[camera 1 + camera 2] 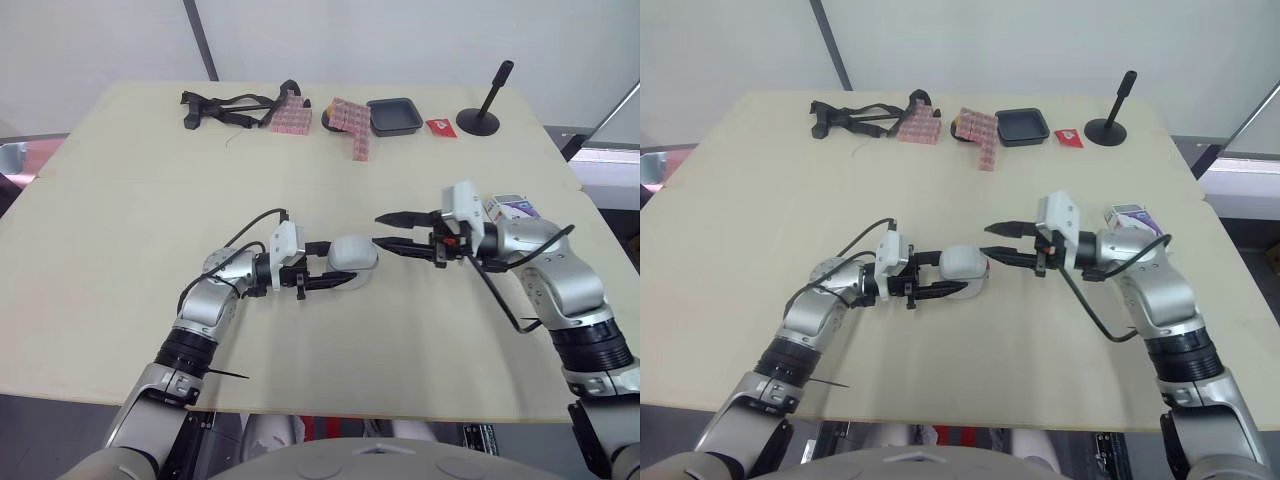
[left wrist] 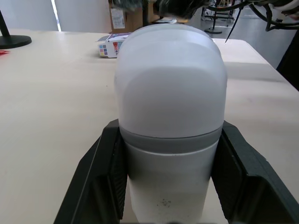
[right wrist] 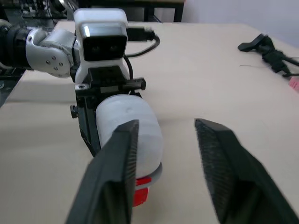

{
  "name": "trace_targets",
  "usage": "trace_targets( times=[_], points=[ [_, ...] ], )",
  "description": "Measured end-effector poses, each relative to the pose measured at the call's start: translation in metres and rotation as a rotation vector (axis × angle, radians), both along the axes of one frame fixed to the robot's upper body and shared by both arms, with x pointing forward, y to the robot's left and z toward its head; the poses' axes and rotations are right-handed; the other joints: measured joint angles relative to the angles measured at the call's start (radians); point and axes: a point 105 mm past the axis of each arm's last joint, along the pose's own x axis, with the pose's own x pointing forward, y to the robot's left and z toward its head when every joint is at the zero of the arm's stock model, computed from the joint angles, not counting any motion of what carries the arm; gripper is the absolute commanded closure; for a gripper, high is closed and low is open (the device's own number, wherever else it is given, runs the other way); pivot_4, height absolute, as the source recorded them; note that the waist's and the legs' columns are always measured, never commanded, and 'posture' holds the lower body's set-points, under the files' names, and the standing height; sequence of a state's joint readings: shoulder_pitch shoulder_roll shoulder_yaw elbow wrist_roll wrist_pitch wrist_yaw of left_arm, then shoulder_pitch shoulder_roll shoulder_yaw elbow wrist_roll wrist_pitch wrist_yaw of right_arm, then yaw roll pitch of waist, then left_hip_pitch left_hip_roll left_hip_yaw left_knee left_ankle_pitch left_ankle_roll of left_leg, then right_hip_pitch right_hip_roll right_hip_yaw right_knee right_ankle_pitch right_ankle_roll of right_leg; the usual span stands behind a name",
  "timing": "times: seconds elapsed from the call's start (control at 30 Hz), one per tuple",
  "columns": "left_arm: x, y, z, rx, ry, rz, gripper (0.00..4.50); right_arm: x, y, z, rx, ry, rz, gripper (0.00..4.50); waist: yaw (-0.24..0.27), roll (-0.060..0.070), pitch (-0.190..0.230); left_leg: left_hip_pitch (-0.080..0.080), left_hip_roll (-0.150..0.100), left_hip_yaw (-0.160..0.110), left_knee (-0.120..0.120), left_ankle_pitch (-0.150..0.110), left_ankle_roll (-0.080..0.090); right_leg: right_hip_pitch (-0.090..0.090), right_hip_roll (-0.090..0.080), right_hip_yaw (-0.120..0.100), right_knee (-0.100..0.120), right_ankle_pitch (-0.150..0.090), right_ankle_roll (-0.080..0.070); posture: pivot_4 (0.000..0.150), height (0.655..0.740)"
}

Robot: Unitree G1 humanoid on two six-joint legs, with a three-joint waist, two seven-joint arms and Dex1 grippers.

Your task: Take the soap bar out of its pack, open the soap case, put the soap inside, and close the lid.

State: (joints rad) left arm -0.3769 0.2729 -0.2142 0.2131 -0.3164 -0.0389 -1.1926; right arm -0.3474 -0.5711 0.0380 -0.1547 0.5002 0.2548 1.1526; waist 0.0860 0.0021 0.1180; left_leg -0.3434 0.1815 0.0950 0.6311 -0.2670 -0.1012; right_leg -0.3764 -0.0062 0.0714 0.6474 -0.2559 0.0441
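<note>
A rounded white soap case (image 1: 353, 254) with a grey band around its middle sits near the centre of a pale wooden surface (image 1: 120, 220). The left claw (image 1: 958, 271) grips it, one black finger pressed on each side, and the case's free end sticks out past the fingertips towards the right. Its lid looks shut. In the right wrist view a small red piece (image 3: 140, 190) shows at the case's lower end; what it is cannot be told.

The right claw (image 1: 380, 230) faces the case from the other side, its two fingers spread apart and empty, tips just beside the case's free end.

The soap pack (image 1: 512, 208), a small white and purple box, lies on the surface by the right arm.

Along the far edge, well apart from the claws, lie a black strap (image 1: 225, 105), pink patterned packets (image 1: 348, 122), a black tray (image 1: 393, 115), a small red packet (image 1: 440, 126) and a black stand (image 1: 480, 118).
</note>
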Motion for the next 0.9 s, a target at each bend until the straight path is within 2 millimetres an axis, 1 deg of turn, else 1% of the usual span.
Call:
trace_targets(
  times=[0.13, 0.2, 0.27, 0.33, 0.47, 0.53, 0.6, 0.7, 0.77, 0.9],
  points=[
    [0.003, 0.004, 0.004, -0.021, 0.071, 0.025, 2.61, -0.016, -0.008, -0.015, 0.003, 0.025, 0.034, 0.01, 0.005, 0.000, 0.000, 0.000, 0.000, 0.000, 0.000, 0.000, 0.000, 0.000, -0.003, 0.000, 0.000, 0.000, 0.000, 0.150, 0.7400],
    [0.004, 0.006, 0.006, -0.030, 0.103, 0.032, 2.61, -0.021, -0.010, -0.020, 0.001, 0.023, 0.046, 0.01, 0.003, 0.000, 0.000, 0.000, 0.000, 0.000, 0.000, 0.000, 0.000, 0.000, -0.003, 0.000, 0.000, 0.000, 0.000, 0.150, 0.7400],
    [0.003, 0.007, 0.010, -0.040, 0.170, 0.028, 2.61, -0.026, -0.014, -0.024, -0.017, -0.008, 0.056, 0.01, 0.000, 0.000, 0.001, 0.000, 0.000, 0.000, 0.000, 0.000, 0.000, 0.000, -0.003, 0.000, 0.000, 0.000, 0.000, 0.150, 0.7400],
    [0.002, 0.010, 0.013, -0.055, 0.272, 0.034, 2.61, -0.028, -0.017, -0.029, -0.026, -0.023, 0.058, 0.01, -0.005, 0.000, 0.001, 0.000, 0.000, 0.000, 0.000, 0.000, 0.000, 0.000, -0.003, 0.000, 0.000, 0.000, 0.000, 0.150, 0.7400],
    [0.001, 0.015, 0.016, -0.078, 0.542, 0.045, 2.61, -0.030, -0.021, -0.036, -0.041, -0.038, 0.053, 0.01, -0.007, 0.000, 0.001, 0.000, 0.000, 0.000, 0.000, 0.000, 0.000, 0.000, -0.003, 0.000, 0.000, 0.000, 0.000, 0.150, 0.7400],
    [0.003, 0.020, 0.015, -0.061, 0.696, 0.073, 2.61, -0.030, -0.021, -0.036, -0.050, -0.053, 0.051, 0.01, -0.007, 0.000, 0.001, 0.000, 0.000, 0.000, 0.000, 0.000, 0.000, 0.000, -0.003, 0.000, -0.001, 0.000, 0.000, 0.150, 0.7400],
    [0.001, 0.022, 0.013, -0.054, 0.781, 0.078, 2.61, -0.029, -0.022, -0.038, -0.054, -0.054, 0.047, 0.01, -0.007, 0.000, 0.001, 0.000, 0.000, 0.000, -0.001, 0.000, 0.000, 0.000, -0.002, 0.000, -0.002, 0.000, 0.000, 0.150, 0.7400],
    [-0.010, 0.025, 0.002, 0.022, 0.948, 0.079, 2.61, -0.028, -0.023, -0.039, -0.055, -0.047, 0.039, 0.01, -0.005, 0.000, 0.001, -0.001, -0.001, 0.000, -0.003, 0.000, 0.000, 0.001, 0.000, 0.000, -0.005, 0.000, 0.000, 0.150, 0.7400],
    [-0.016, 0.025, -0.007, 0.075, 1.031, 0.092, 2.61, -0.028, -0.023, -0.040, -0.055, -0.047, 0.037, 0.01, -0.003, 0.000, 0.001, -0.001, -0.001, 0.000, -0.004, 0.000, 0.000, 0.001, 0.000, -0.001, -0.007, 0.000, 0.000, 0.150, 0.7400],
    [-0.017, 0.023, -0.011, 0.106, 1.088, 0.112, 2.61, -0.028, -0.022, -0.041, -0.056, -0.040, 0.038, 0.01, 0.000, 0.000, 0.001, 0.001, -0.001, -0.002, -0.005, 0.000, 0.000, 0.005, 0.000, -0.003, -0.010, 0.000, 0.000, 0.150, 0.7400]
  ],
)
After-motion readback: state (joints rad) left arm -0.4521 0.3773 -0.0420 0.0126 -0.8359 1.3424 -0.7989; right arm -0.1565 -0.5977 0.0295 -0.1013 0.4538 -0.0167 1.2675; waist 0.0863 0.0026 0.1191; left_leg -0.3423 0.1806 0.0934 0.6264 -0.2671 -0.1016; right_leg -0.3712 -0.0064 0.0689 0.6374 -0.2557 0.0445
